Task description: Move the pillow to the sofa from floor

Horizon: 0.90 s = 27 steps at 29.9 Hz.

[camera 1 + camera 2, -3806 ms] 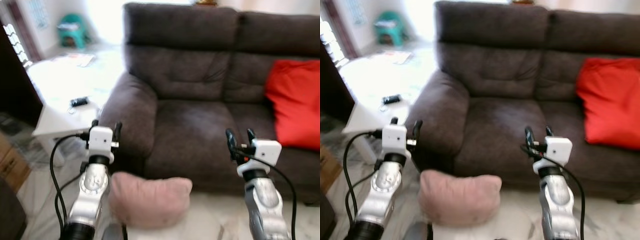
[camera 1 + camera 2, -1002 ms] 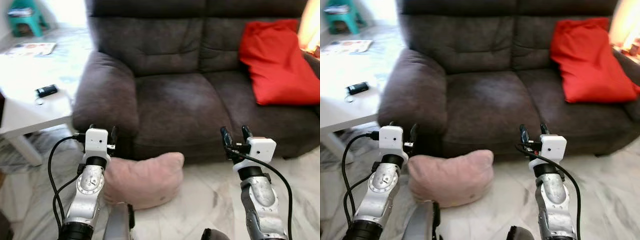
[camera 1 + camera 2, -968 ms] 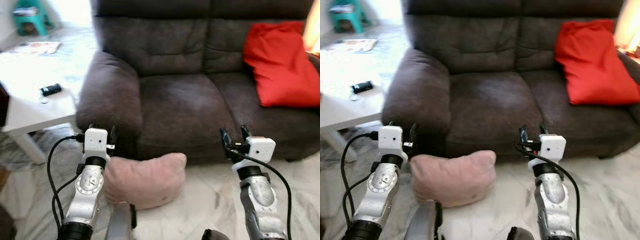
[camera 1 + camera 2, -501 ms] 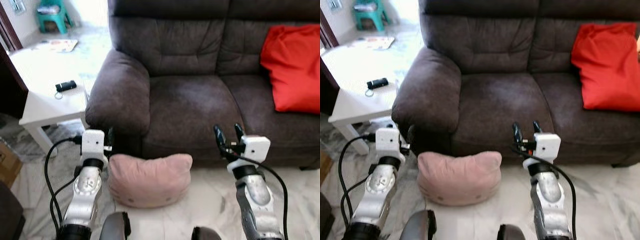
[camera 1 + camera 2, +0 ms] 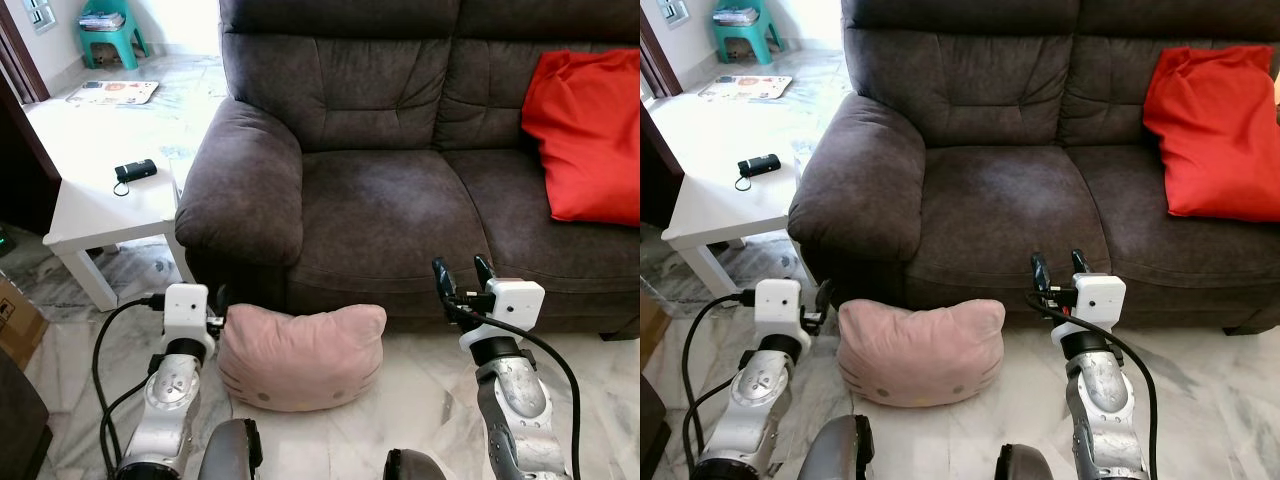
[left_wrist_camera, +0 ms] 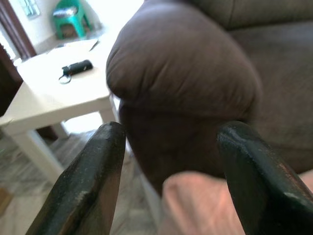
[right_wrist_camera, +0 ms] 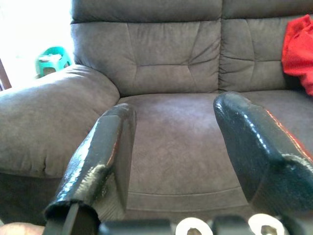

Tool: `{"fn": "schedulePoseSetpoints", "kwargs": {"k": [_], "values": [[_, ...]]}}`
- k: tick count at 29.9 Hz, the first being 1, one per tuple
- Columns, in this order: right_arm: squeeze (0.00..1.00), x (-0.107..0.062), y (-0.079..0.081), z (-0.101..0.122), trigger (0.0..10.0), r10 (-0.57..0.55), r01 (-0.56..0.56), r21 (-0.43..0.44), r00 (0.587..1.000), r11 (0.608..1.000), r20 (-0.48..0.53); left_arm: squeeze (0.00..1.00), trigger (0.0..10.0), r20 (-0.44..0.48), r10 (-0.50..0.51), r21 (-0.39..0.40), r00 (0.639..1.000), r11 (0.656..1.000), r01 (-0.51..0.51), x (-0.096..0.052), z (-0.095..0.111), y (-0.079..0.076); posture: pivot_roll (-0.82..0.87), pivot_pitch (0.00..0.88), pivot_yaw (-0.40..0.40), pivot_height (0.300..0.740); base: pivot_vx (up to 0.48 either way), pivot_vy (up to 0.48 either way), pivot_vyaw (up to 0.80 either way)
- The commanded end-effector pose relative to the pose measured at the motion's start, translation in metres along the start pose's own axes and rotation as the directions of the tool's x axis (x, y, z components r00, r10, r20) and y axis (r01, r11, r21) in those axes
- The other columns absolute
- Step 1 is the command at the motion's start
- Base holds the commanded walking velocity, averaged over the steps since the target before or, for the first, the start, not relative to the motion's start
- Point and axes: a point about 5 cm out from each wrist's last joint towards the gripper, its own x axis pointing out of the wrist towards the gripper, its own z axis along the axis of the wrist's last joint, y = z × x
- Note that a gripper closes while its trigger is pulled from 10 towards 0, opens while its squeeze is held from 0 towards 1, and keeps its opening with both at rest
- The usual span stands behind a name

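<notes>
— Compared with half a second ago? Hardly different: sharper now, whole scene shifted very slightly, so camera moved. Pink pillow [image 5: 301, 356] at same place on the marble floor [image 5: 420, 400], touching the front base of the dark brown sofa [image 5: 380, 210], below the left seat and just right of the left armrest [image 5: 245, 185].

— And orientation of the pillow? Long axis running left to right, parallel to the sofa front. Standing on its long edge, two ear-like corners pointing up, printed cat face turned toward the near side.

— Left gripper [image 6: 166, 171]? Raised just left of the pillow, close to its left end, not touching as far as visible. Fingers spread apart, nothing between them; armrest and a pink corner seen beyond.

— Right gripper [image 5: 1061, 268]? Held up to the right of the pillow, near the seat front edge, apart from the pillow. Fingers also spread, holding nothing.

— Other things? Red cushion [image 5: 585, 130] on the right seat, leaning on the backrest. White worktop [image 5: 100, 205] at far left with small black object [image 5: 135, 170]. Green stool [image 5: 108, 30] far behind.
</notes>
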Motion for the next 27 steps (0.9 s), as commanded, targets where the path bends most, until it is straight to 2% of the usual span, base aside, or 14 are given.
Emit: {"fn": "schedulePoseSetpoints", "kwargs": {"k": [1,11,13,15,27], "values": [[0.0,-0.0048,-0.0049,-0.0074,10.0,-0.021,0.021,-0.001,0.999,1.0,-0.03,0.0,10.0,-0.02,0.003,-0.012,1.0,1.0,-0.004,-0.0033,-0.0076,0.0028,-0.02,0.016,-0.016,0.591,0.0,0.0,0.0],[0.0,-0.0028,-0.0031,-0.0043,10.0,0.007,-0.007,-0.031,1.0,0.999,-0.023,0.0,10.0,0.002,0.015,-0.005,1.0,1.0,-0.015,-0.0017,-0.0052,0.0033,-0.02,0.012,-0.019,0.591,0.0,0.0,0.0],[0.0,-0.0022,-0.0016,-0.0033,10.0,0.02,-0.02,-0.041,1.0,0.999,-0.016,0.0,10.0,0.006,0.018,-0.006,1.0,1.0,-0.018,-0.0013,-0.0052,0.0038,-0.02,0.011,-0.019,0.591,0.0,0.0,0.8],[0.0,-0.0017,-0.0011,-0.003,10.0,0.017,-0.018,-0.029,1.0,0.999,-0.014,0.0,10.0,0.009,0.019,-0.006,1.0,1.0,-0.019,-0.001,-0.0049,0.0039,-0.02,0.012,-0.019,0.591,0.0,0.0,0.63],[0.0,-0.001,-0.0019,-0.0008,10.0,0.009,-0.009,-0.014,1.0,1.0,-0.001,0.0,10.0,0.014,0.001,0.0,1.0,1.0,-0.001,-0.0001,-0.0044,0.0012,-0.02,0.01,-0.019,0.591,0.0,0.0,0.0]]}}
